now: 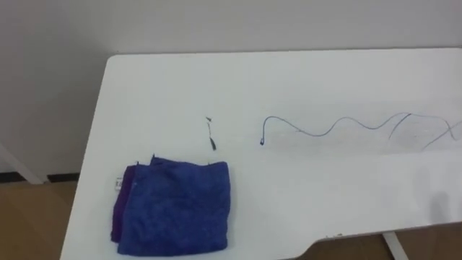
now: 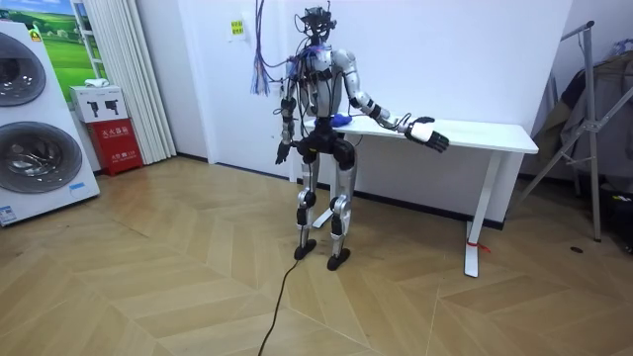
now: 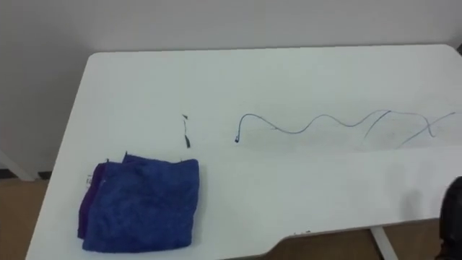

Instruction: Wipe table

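One folded blue cloth [image 1: 173,209] lies flat near the front edge of the white table [image 1: 289,79] — well apart from the right hand [image 2: 432,134], off to that hand's left. The right hand is held out by the table's near side; it is fully open. A wavy blue pen line [image 1: 346,126] runs between cloth and hand, farther from the robot — a small dark mark [image 1: 211,136] lies at its cloth end. The left hand [image 2: 283,152] hangs at the robot's side, fully open.
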Robot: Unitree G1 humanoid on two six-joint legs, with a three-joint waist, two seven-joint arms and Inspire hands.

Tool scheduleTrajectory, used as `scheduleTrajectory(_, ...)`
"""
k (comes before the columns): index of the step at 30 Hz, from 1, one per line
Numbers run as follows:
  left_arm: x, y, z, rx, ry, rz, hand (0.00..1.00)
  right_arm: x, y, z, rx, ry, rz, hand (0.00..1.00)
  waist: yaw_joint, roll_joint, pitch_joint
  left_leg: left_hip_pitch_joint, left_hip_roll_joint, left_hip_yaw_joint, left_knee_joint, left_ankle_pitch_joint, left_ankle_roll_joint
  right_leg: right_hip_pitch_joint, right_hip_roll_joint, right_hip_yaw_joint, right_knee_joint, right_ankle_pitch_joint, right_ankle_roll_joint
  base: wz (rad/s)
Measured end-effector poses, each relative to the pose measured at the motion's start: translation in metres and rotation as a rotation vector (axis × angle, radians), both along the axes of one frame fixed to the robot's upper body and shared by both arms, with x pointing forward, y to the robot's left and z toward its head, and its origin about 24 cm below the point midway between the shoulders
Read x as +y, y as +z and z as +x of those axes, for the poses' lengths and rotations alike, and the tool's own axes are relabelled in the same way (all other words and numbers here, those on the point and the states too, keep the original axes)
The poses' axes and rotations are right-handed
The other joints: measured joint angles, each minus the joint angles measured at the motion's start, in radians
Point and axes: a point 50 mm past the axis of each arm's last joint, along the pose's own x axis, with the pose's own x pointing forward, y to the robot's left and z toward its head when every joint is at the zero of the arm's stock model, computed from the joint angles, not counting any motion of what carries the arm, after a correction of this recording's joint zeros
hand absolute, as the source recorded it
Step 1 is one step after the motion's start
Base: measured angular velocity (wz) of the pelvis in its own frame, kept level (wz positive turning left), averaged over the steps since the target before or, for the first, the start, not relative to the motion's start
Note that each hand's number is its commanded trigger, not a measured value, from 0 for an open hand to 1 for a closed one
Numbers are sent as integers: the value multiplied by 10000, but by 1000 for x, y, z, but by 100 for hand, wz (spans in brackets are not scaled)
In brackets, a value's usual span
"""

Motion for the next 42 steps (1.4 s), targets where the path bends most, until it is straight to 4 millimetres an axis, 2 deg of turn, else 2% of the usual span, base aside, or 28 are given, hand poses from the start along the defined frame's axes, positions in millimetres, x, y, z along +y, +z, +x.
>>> scheduleTrajectory(2,-2,-1,0,28,-100,-67,0,7,26,21,-766,1159,-1262,0,25,29,-6,0,7,-4,116,0,0,54,-8,-35,18,5,-9,-2)
scheduleTrajectory(4,-5,-1,4,-42,-385,-160,0,23,64,50,-2010,2722,-2971,0,168,65,16,23,48,32,138,-1,-3,107,28,-69,-16,37,-57,6)
scheduleTrajectory(6,-5,-2,6,-98,-444,-174,0,35,77,63,-2531,3573,-3594,0,290,16,-6,31,91,24,141,-2,-13,143,50,-156,-48,64,-82,11)
scheduleTrajectory(10,-11,-4,9,-28,-799,-322,0,63,88,83,-2592,5302,-4227,0,588,1,-6,-10,152,-24,124,-4,-23,174,40,-326,-48,78,-89,11)
scheduleTrajectory(13,-13,-5,10,10,-1012,-447,0,86,100,92,-2742,6634,-4764,0,766,112,-24,-129,152,-134,113,-4,-25,66,34,-359,-38,92,-80,5)
scheduleTrajectory(16,-13,-4,13,-49,-1105,-433,0,104,112,96,-3050,7541,-5213,0,834,118,-37,-184,116,-262,123,11,-43,71,38,-578,-46,93,-81,15)
scheduleTrajectory(19,-14,-4,15,-166,-1177,-433,0,121,122,97,-3331,8382,-5663,0,1081,87,-50,-188,138,-267,130,16,-52,70,76,-563,-66,93,-82,1)
scheduleTrajectory(23,-15,-4,14,-158,-1346,-438,0,140,126,98,-3398,9447,-5963,0,1144,52,-62,-163,142,-380,120,17,-53,190,64,-604,-211,94,-84,7)
scheduleTrajectory(26,-16,-5,19,-311,-1486,-490,0,154,118,97,-3088,10243,-5797,0,1305,39,-47,-111,134,-393,118,17,-53,330,51,-623,-356,96,-87,3)
scheduleTrajectory(29,-20,-7,26,-378,-1778,-627,0,175,111,95,-2940,11385,-5801,0,1378,63,5,-76,138,-395,76,17,-53,358,63,-603,-399,96,-87,0)
scheduleTrajectory(34,-25,-8,35,-538,-2290,-712,0,204,103,88,-2806,12930,-6162,0,1522,19,-11,-256,138,-366,75,17,-53,222,52,-821,-402,96,-87,6)
scheduleTrajectory(42,-24,-7,40,-785,-2567,-611,0,220,86,70,-2174,14253,-7004,0,1781,-16,-40,-240,144,-451,75,17,-53,263,47,-816,-415,96,-87,3)
